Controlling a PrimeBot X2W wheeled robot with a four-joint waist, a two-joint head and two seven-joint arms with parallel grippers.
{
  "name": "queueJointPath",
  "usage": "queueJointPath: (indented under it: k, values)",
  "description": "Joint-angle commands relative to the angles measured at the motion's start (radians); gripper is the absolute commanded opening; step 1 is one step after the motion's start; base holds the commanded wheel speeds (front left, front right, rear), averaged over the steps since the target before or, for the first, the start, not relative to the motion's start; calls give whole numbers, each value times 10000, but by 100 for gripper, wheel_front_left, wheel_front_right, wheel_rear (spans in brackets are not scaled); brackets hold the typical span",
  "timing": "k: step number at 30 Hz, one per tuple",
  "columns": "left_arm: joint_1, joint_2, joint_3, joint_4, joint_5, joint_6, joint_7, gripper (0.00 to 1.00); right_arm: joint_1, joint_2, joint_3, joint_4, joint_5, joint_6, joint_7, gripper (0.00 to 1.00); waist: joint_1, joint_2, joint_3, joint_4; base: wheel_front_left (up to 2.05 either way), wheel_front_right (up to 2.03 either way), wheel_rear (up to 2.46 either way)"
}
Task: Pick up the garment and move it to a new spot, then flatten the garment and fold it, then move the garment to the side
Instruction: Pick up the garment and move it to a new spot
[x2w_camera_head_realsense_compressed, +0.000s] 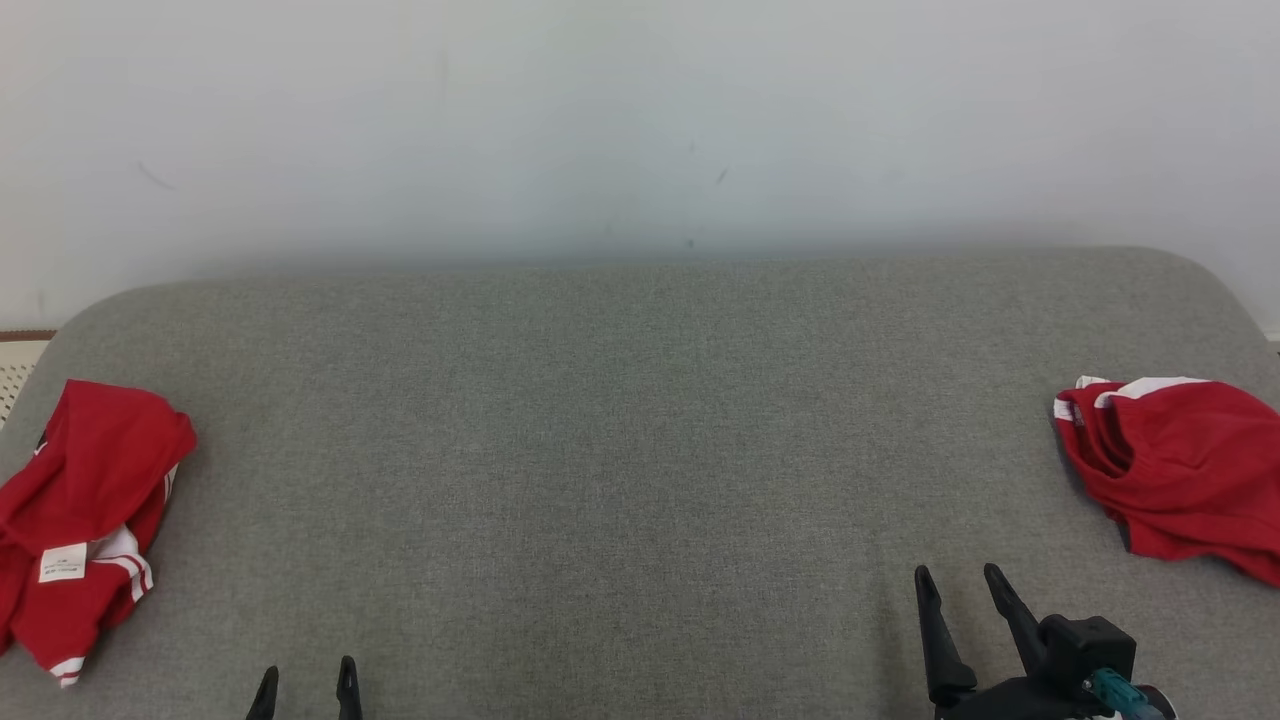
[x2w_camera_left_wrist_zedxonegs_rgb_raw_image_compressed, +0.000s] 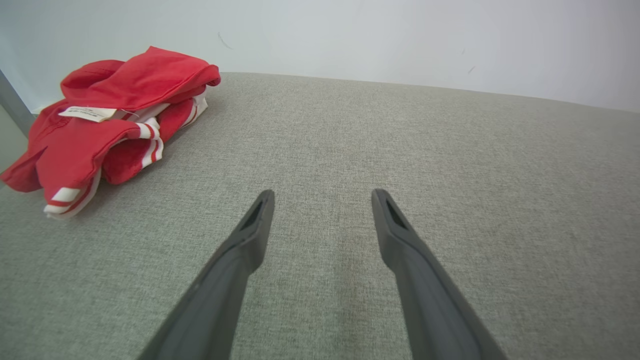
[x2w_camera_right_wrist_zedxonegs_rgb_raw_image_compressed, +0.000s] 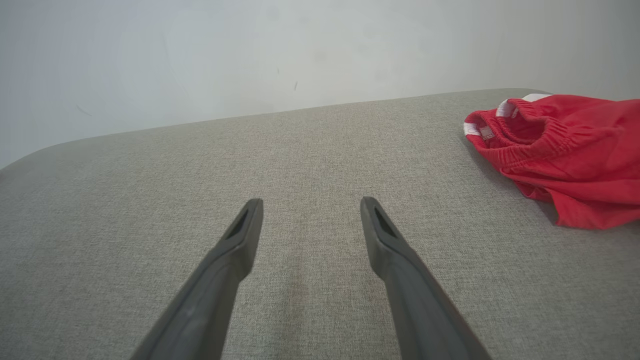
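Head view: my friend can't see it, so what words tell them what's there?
Two crumpled red clothes lie far apart on a grey pad: the left garment at its left edge, the right garment at its right edge. The left gripper and right gripper rise from the bottom, open and empty.

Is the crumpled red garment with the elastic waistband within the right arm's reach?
Probably yes: only bare grey fabric cushion separates the open right claw from that crumpled red garment.
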Motion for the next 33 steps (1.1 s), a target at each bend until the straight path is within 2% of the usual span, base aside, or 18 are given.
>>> queueJointPath:
  k: [1,21,33]
  values:
    - [87,7,5,37,-46,-23,-13,100,-33,-30,-8,11,17,-9,-2,100,0,0,2,-6,0,0,0]
    - [-21,5,-86,72,-124,8,-13,100,-25,-80,17,-32,88,-11,-2,100,0,0,66,140,0,0,0]
    - [36,7,23,175,-110,-9,-13,100,-3,-183,187,-13,134,-9,-4,100,0,0,131,1034,0,0,0]
